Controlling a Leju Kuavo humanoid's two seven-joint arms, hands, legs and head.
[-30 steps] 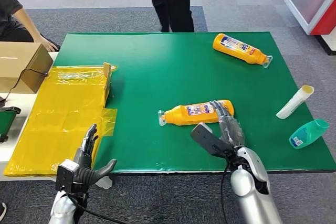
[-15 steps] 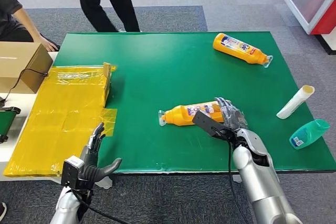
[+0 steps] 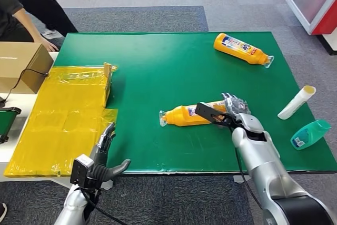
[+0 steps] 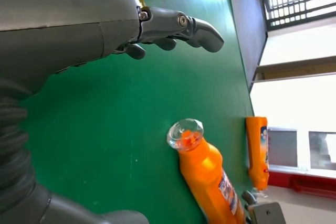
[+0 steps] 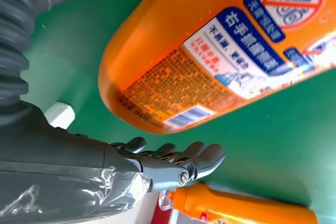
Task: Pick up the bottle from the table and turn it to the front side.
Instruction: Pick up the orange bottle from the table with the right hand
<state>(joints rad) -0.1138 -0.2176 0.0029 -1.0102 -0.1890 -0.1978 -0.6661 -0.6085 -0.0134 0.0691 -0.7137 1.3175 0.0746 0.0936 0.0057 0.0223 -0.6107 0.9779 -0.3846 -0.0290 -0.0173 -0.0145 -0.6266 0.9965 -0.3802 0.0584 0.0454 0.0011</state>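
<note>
1. On the green table point(image 3: 167, 67), near its middle and toward my right side, I see the orange bottle point(image 3: 187, 114) lying on its side, clear cap pointing toward the yellow sheet point(image 3: 59, 119).
2. My right hand point(image 3: 234, 106) sits at the bottle's base end; in the right wrist view the bottle's label point(image 5: 238, 56) lies close before the dark fingers point(image 5: 190, 158), which are stretched out with green table showing between them and the bottle.
3. I cannot tell from the head view whether that hand touches the bottle; its fingers are spread, not wrapped around it.
4. My left hand point(image 3: 103, 156) hovers at the near table edge beside the yellow sheet, fingers apart and holding nothing.
5. A second orange bottle point(image 3: 242, 49) lies at the far right; a white tube point(image 3: 296, 102) and a teal bottle point(image 3: 310, 133) lie at the right edge.
6. A cardboard box point(image 3: 21, 64) stands at far left, a person's arm point(image 3: 33, 27) beside it.
</note>
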